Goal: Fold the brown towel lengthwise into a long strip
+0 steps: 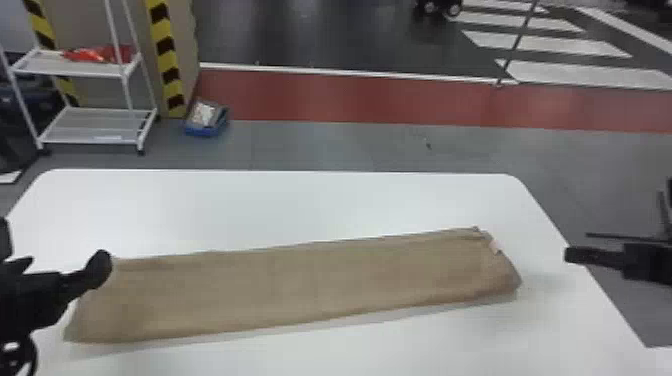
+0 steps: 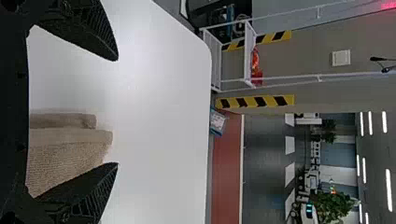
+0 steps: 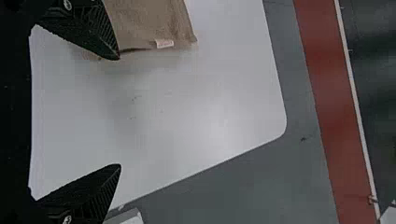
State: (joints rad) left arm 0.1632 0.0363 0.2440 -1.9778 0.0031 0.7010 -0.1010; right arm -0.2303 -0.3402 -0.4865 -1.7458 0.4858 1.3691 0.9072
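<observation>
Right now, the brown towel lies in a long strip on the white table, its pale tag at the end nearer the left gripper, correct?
Wrong end: in the head view the pale tag is nearer the right gripper. The brown towel does lie in a long strip on the white table.

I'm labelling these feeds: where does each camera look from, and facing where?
Head view: robot's head, facing forward and down at the table and brown towel; left arm and right arm at the edges.
Left wrist view: left wrist, facing out past the open left claw, over the towel to the white rack.
Right wrist view: right wrist, angled more steeply down past the open right claw, at the towel's label and floor.
Shared: head and left wrist views, the rack; head and right wrist views, the label.
</observation>
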